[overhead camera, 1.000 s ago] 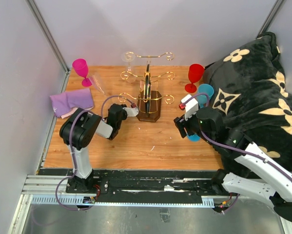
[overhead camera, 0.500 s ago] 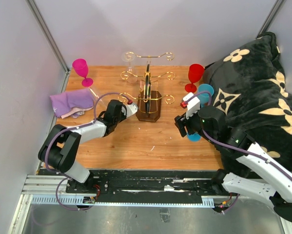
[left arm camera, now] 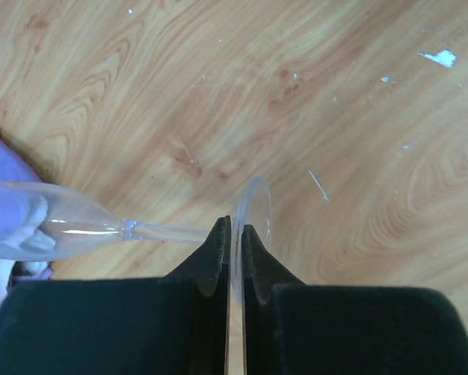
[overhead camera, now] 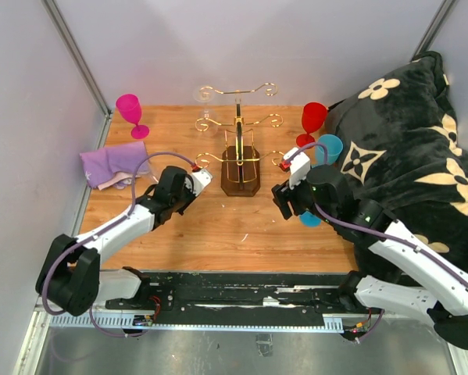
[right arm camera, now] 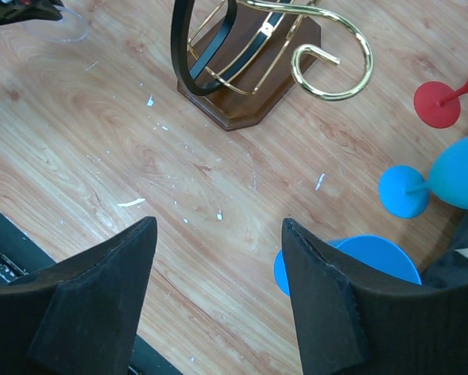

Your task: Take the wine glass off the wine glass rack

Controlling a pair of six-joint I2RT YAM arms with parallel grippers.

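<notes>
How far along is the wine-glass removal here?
Done: the clear wine glass is free of the gold wire rack with its dark wooden base. In hand: the left gripper pinches the glass's foot, bowl tipped sideways over the wooden table. Left: set it down, release. The right gripper hangs open, empty.

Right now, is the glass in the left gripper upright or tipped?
Tipped, on its side. The left gripper pinches the glass by its foot, edge-on; stem and bowl stretch sideways over the table.
</notes>
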